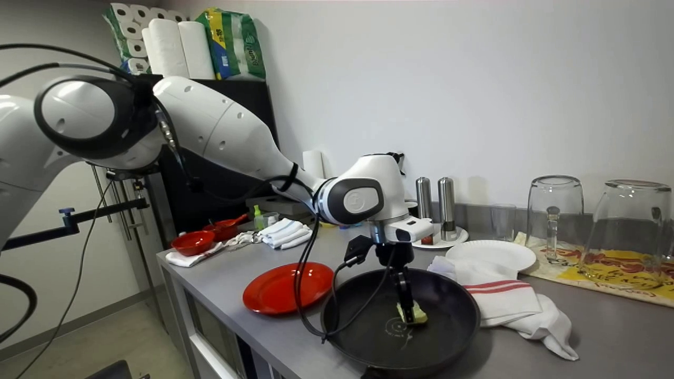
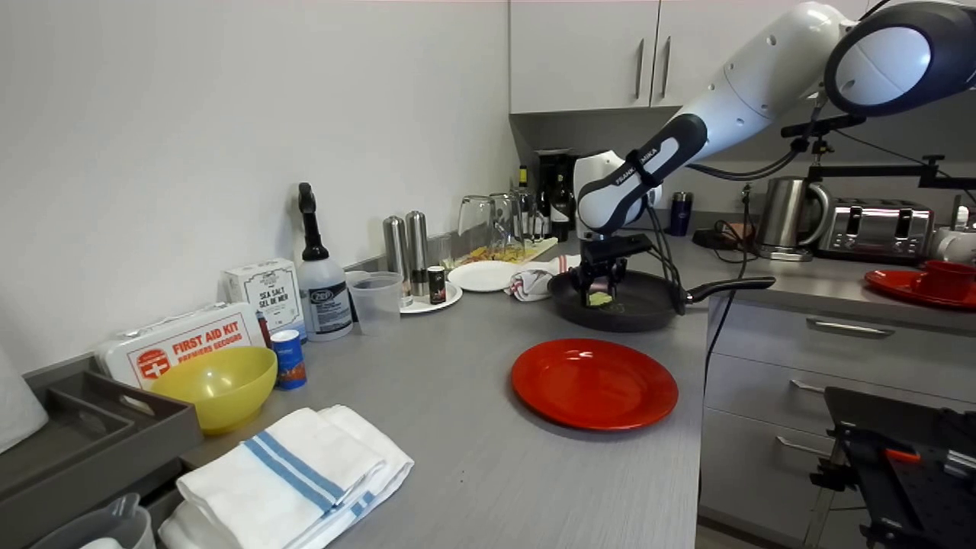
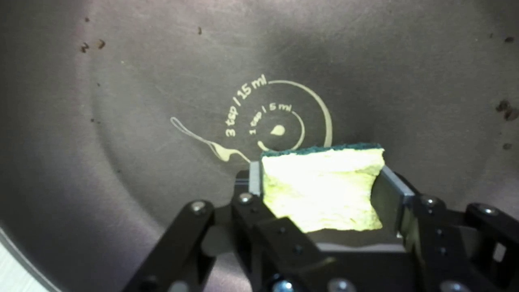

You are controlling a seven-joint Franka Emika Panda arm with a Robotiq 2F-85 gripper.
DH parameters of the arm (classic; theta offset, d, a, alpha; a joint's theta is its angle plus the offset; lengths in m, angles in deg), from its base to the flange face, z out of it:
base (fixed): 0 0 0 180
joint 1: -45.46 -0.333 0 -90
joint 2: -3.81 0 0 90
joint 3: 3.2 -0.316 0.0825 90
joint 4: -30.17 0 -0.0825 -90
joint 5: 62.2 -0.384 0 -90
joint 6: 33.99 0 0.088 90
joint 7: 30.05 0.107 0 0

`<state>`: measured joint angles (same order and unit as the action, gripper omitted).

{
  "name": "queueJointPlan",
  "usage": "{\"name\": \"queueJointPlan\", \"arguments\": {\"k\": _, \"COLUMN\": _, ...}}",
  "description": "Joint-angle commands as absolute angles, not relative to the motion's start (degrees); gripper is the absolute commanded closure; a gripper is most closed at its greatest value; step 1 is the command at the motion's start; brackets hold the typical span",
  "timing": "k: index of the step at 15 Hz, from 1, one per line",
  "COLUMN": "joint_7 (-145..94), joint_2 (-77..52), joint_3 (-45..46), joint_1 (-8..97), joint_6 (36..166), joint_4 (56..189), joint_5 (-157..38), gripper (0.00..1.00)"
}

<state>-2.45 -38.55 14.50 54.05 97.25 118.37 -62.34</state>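
Clamped in the gripper (image 3: 325, 183), the yellow sponge (image 3: 324, 202) has its longer visible side spanning the grip, within the frying pan (image 1: 447, 321); contact with the pan floor is hard to judge. In an exterior view, a red plate (image 1: 274, 290) lies left of the pan.

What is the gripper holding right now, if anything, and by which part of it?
A yellow sponge, apparently pinched by two opposite sides in the gripper, inside the frying pan.
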Motion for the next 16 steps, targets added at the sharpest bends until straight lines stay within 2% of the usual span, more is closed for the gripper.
{"name": "queueJointPlan", "arguments": {"k": 1, "joint_7": 0.00, "joint_2": -40.81, "joint_3": 13.21, "joint_1": 53.40, "joint_6": 102.98, "joint_4": 119.66, "joint_5": -63.25, "gripper": 0.61}}
{"name": "queueJointPlan", "arguments": {"k": 13, "joint_7": -0.86, "joint_2": -40.43, "joint_3": 10.03, "joint_1": 47.39, "joint_6": 112.93, "joint_4": 121.11, "joint_5": -63.33, "gripper": 0.61}}
{"name": "queueJointPlan", "arguments": {"k": 16, "joint_7": 0.72, "joint_2": -41.98, "joint_3": 11.62, "joint_1": 45.93, "joint_6": 115.70, "joint_4": 120.29, "joint_5": -62.08, "gripper": 0.61}}
